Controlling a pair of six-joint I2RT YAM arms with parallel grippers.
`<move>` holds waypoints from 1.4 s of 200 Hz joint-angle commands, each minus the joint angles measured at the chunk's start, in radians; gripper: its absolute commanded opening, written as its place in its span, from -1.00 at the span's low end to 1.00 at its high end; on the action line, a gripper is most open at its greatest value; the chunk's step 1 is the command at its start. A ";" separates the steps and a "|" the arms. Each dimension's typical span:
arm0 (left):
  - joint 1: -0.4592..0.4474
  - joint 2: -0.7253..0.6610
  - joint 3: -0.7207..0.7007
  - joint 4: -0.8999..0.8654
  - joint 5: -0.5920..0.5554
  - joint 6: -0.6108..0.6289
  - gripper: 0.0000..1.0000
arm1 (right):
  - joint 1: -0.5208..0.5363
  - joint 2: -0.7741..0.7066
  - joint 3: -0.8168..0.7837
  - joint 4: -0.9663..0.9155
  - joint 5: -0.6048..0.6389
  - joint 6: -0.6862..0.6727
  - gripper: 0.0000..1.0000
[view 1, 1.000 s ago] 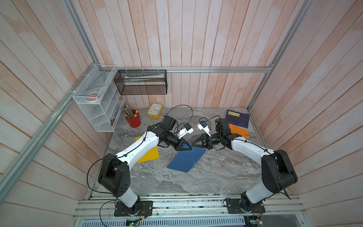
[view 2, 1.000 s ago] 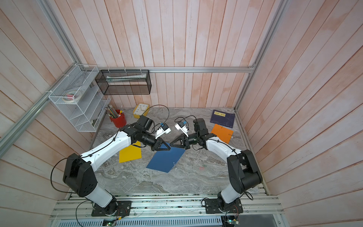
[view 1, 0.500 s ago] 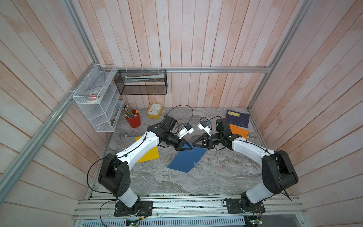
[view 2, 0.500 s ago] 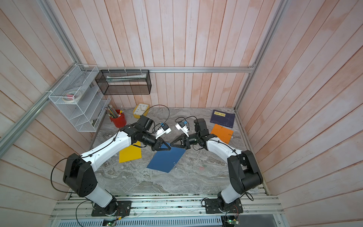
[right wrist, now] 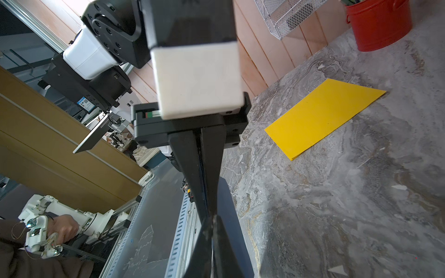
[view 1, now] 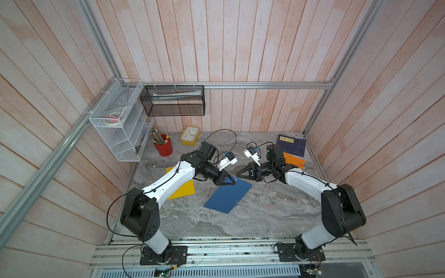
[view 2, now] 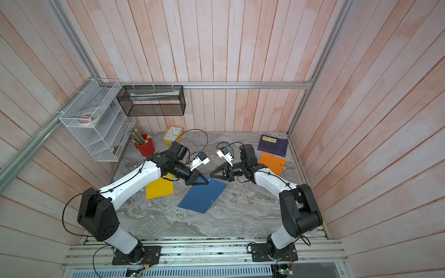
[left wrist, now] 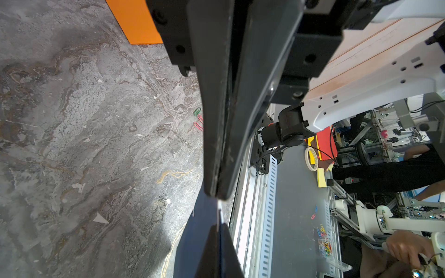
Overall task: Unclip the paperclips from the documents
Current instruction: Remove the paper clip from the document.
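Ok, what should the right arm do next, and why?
Probably pull the right end effector straight back: it's shut at the silver paperclip on the corner of the blue sheet that the left end effector pinches, so that should slide it off.

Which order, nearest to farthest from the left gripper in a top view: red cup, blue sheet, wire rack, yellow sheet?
1. Blue sheet, its corner at the left gripper's tips.
2. Yellow sheet, partly under that arm.
3. Red cup, back left.
4. Wire rack, on the left wall.
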 commanded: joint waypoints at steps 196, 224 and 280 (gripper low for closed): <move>-0.005 0.003 0.001 -0.033 -0.010 0.023 -1.00 | 0.025 -0.003 0.033 -0.107 -0.002 -0.101 -0.87; -0.006 0.004 0.001 -0.034 -0.010 0.024 -1.00 | 0.025 -0.005 0.032 -0.091 -0.007 -0.088 -0.87; -0.005 0.006 0.000 -0.034 -0.009 0.024 -1.00 | 0.023 -0.004 0.032 -0.068 -0.010 -0.067 -0.84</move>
